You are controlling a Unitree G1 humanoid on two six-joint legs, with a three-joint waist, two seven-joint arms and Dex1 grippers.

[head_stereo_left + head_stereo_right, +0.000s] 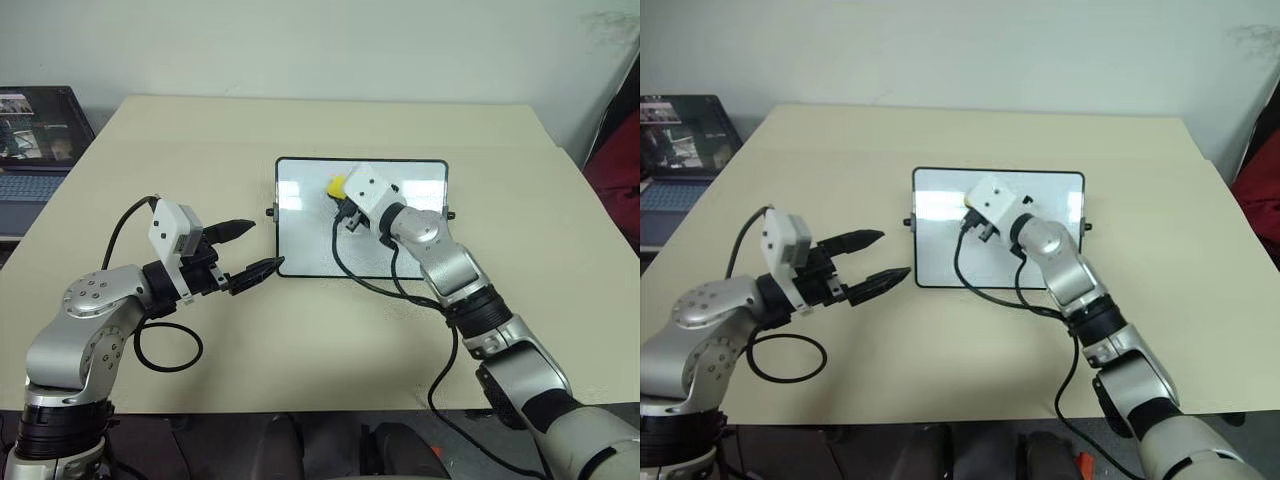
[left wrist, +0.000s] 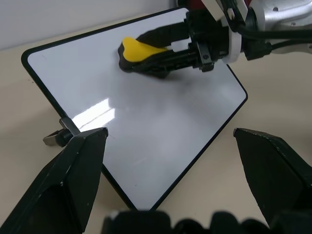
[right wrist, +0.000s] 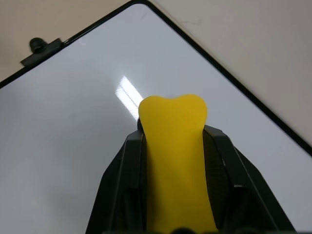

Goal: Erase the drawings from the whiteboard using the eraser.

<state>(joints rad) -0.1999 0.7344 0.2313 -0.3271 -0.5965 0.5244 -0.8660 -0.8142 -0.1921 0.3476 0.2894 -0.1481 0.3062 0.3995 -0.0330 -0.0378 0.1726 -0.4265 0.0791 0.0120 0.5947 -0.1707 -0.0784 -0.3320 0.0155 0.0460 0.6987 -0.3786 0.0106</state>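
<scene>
Right gripper (image 2: 161,51) is clamping the eraser (image 3: 175,156) between its fingers, yellow top up, black underside facing the whiteboard (image 1: 310,250), over the board's far half, presumably for wiping. No drawings are showing on the visible board surface. Left gripper (image 1: 245,250) is hovering spread wide just beside the whiteboard's near-left corner, holding nothing, perhaps ready to brace it.

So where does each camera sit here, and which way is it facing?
Head eyes: look forward and down at the table with the whiteboard; both arms show.
Left wrist: looks past the open left gripper across the whiteboard.
Right wrist: looks along the right gripper, shut on the eraser.
Shared: whiteboard and eraser.
</scene>
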